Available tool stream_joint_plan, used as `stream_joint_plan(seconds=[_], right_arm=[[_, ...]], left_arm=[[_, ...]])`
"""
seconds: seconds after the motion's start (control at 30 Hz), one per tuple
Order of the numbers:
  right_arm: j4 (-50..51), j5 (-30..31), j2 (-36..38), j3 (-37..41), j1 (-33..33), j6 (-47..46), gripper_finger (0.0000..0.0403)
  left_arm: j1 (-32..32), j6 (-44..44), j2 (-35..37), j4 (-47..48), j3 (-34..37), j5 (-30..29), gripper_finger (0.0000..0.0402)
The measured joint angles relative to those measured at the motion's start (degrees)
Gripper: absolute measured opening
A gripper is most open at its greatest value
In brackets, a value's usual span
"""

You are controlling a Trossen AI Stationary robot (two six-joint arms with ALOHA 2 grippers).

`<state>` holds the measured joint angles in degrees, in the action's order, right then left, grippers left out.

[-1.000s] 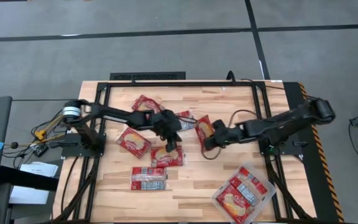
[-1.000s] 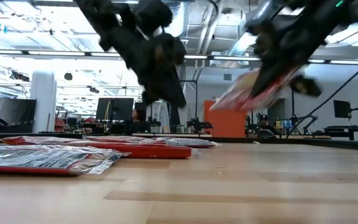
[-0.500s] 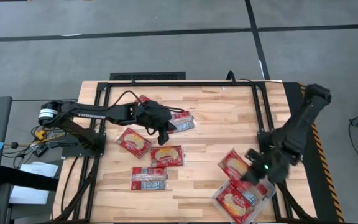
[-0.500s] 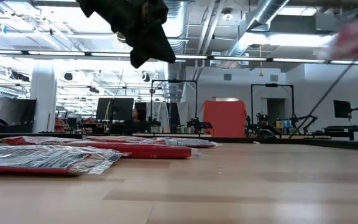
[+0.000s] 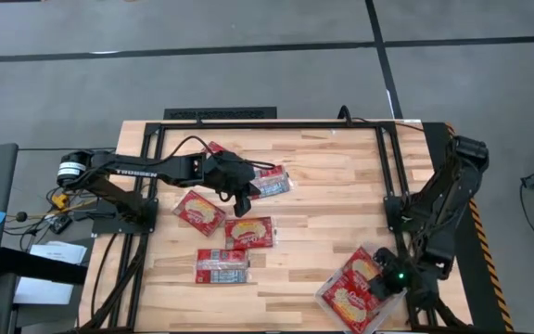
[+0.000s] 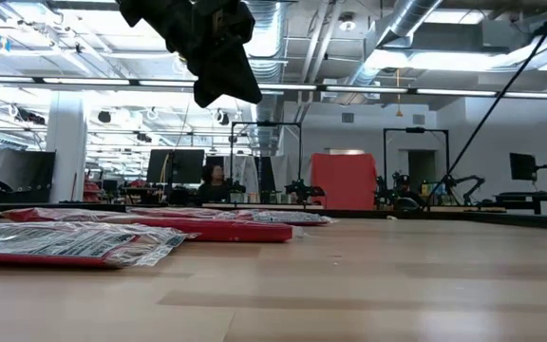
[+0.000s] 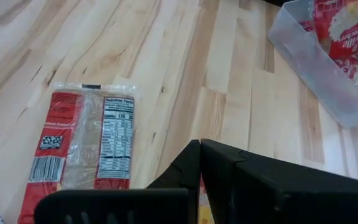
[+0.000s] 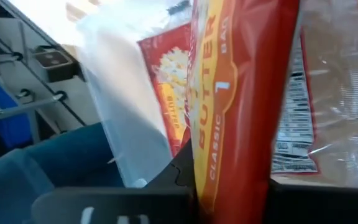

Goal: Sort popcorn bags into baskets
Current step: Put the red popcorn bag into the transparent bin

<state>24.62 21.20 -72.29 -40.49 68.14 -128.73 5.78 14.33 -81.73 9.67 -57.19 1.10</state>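
Observation:
Several red popcorn bags lie flat on the wooden table: (image 5: 199, 211), (image 5: 249, 232), (image 5: 222, 265), (image 5: 272, 183). Two of them lie label side up (image 7: 86, 143). The clear basket (image 5: 334, 306) stands at the near right corner with bags in it (image 5: 346, 299); the left wrist view shows its wall (image 7: 319, 74). My right gripper (image 5: 381, 278) hangs over the basket, shut on a popcorn bag (image 8: 241, 93). My left gripper (image 5: 247, 199) is raised over the table's middle left, shut and empty (image 7: 200, 146), and also shows high up in the low view (image 6: 226, 76). My right gripper pinches one popcorn bag between its two fingers, at the part nearest the wrist (image 8: 229, 180). The fingers slant down from the table's right side. The bag stands on edge, reaching forward from the fingers over the basket's far left corner (image 5: 360, 269). I cannot tell whether it touches the bags below.
A black frame (image 5: 267, 123) borders the table's far edge and sides. Bare wood (image 5: 323, 223) lies between the loose bags and the basket. Bags show edge-on at the left in the low view (image 6: 84, 237). Blue cloth (image 8: 36, 180) shows beyond the table's edge.
My right gripper has swung with its bag from the table's middle toward the near right corner, now over the basket, and has turned about. My left gripper, still shut, has risen and drawn back a little from the bag below it, toward the far left.

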Motion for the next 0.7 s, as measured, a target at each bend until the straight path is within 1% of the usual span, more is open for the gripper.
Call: stream_joint_plan(seconds=[0.13,0.23,0.37,0.5,0.7], right_arm=[[1.19,-0.41,0.13,0.00,1.10,-0.15,0.0043],[2.30,-1.13,0.73,0.00,0.64,0.02,0.0038],[4.12,-5.55,0.74,0.00,-1.10,0.87,0.0040],[6.00,-8.57,0.74,0.00,-2.45,1.16,0.0068],[6.59,-9.65,0.74,0.00,-3.47,1.29,0.0134]], left_arm=[[0.00,0.13,0.00,-0.06,0.00,-0.04,0.0000],[0.00,0.18,0.00,-0.10,0.00,-0.28,0.0000],[0.00,0.50,0.00,-0.13,0.00,-0.50,0.0000],[0.00,0.50,0.01,-0.13,0.00,-0.48,0.0000],[0.00,0.50,0.02,-0.13,0.00,-0.49,0.0000]])
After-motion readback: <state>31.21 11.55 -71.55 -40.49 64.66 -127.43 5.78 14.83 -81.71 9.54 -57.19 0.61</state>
